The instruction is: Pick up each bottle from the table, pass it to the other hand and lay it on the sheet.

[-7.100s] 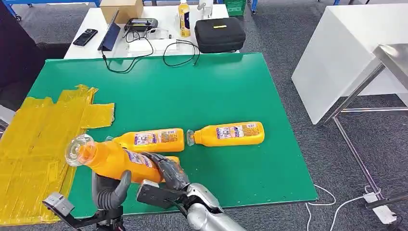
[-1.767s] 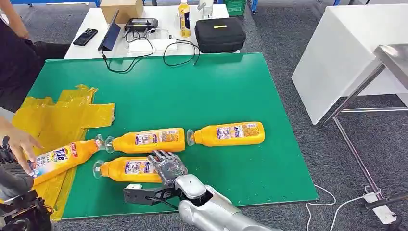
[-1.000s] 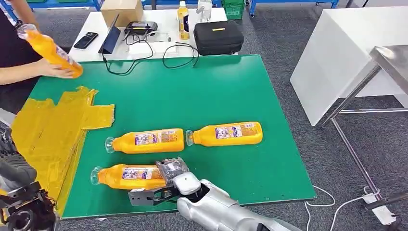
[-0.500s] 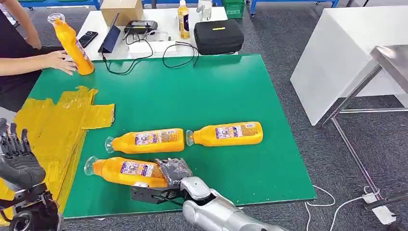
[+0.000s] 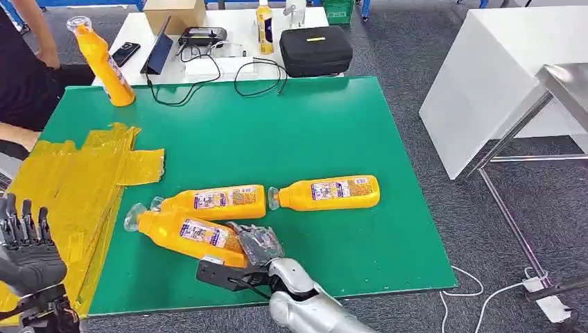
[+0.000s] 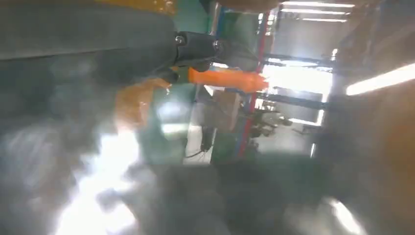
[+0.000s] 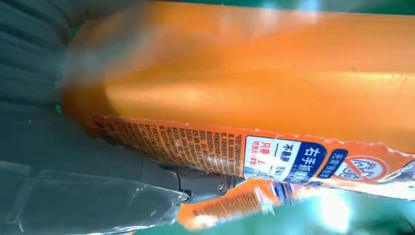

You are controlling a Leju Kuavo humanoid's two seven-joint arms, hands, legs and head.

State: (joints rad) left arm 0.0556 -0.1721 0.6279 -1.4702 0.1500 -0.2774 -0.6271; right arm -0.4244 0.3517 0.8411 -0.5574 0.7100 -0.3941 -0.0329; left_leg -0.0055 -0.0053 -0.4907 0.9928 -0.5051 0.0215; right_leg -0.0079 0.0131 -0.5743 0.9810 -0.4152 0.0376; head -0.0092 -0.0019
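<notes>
My right hand (image 5: 255,244) grips the base end of an orange bottle (image 5: 187,234), which is tilted with its clear cap toward the yellow sheet (image 5: 66,198); the right wrist view shows this bottle (image 7: 254,98) close up against the hand. Two more orange bottles lie on the green table: one (image 5: 215,202) just behind the held one, another (image 5: 329,192) to its right. A further bottle (image 5: 104,62) stands upright at the table's far left corner. My left hand (image 5: 28,243) hovers open over the sheet's near edge, fingers spread and pointing up.
A person (image 5: 24,62) stands at the far left by the upright bottle. Behind the green table (image 5: 291,132) a white table carries a black case (image 5: 315,50), cables, a phone and a small bottle. A white bench (image 5: 485,76) stands to the right.
My right hand has turned the near bottle and swung its cap back toward the bottle behind it. The person has let go of the upright bottle and drawn the arm back.
</notes>
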